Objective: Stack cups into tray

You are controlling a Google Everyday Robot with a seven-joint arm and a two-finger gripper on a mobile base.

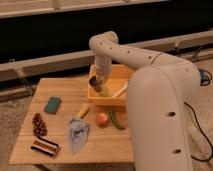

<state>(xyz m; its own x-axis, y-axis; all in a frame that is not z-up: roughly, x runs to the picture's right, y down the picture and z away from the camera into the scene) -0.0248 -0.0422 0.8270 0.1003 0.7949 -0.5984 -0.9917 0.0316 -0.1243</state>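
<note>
The wooden surface (62, 120) spreads out below and on the near side of the tool (98, 79), and the yellow-orange tray (108, 101) lies directly under it, the tool hanging over the tray's left end. The tool is closed on what looks like the dark cup (94, 81) at its tip, and a pale round shape just beneath and to the right of it, inside the tray, is probably the pale cup (103, 90). To nest them cleanly, I would centre the dark cup over the pale one, keep it upright, lower it straight, and release only once it seats, steering clear of the white utensil (120, 91) further right.
</note>
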